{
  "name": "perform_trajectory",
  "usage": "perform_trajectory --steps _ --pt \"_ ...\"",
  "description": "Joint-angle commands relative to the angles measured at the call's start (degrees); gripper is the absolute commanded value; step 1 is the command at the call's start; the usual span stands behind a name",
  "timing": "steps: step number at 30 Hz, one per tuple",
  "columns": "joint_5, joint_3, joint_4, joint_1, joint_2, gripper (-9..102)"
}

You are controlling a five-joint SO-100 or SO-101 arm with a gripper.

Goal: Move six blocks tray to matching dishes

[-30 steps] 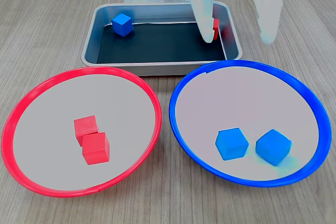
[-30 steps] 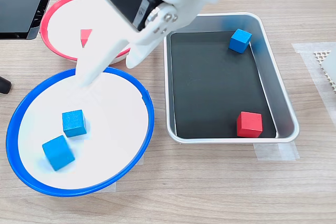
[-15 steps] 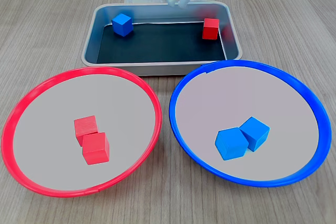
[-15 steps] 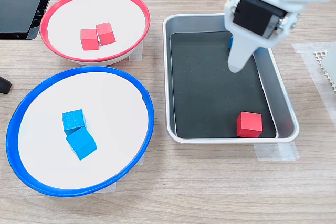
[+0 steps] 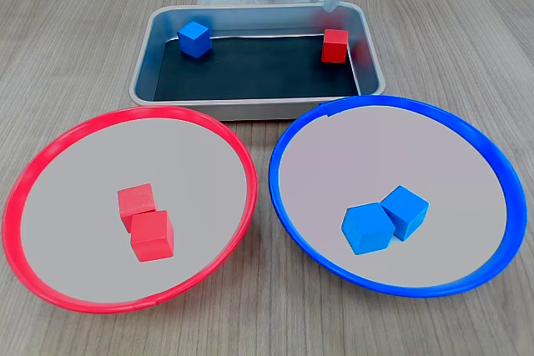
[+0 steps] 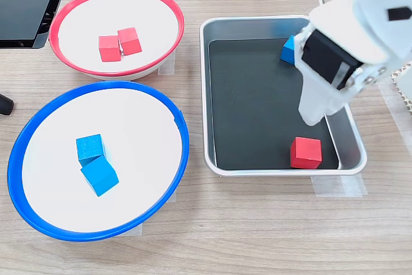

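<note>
1. A silver tray (image 5: 250,107) sits on a wooden table (image 5: 75,31). In one fixed view its long axis runs left to right behind two dishes; in another fixed view the tray (image 6: 344,127) runs top to bottom, right of the dishes.
2. In the tray, one blue block (image 5: 193,39) lies near one end and one red block (image 5: 335,46) near the other, well apart.
3. The red-rimmed dish (image 5: 50,156) holds two red blocks (image 5: 143,221), touching.
4. The blue-rimmed dish (image 5: 501,172) holds two blue blocks (image 5: 384,218), touching, one tilted against the other.
5. The white gripper (image 6: 311,118) hangs over the tray, pointing down, above and near the red block (image 6: 305,152) and partly hiding the blue one (image 6: 288,49). Its fingers are nearly together; nothing is seen between them.
</note>
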Motion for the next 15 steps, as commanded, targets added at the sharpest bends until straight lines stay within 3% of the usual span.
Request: perform_trajectory --steps 1,7,15 --pt "12.0 -2.0 2.1 -0.3 -0.3 11" --pt "23.4 -2.8 -0.7 0.8 -3.3 18" --pt "25.8 -1.4 -6.4 -0.4 -8.4 17"
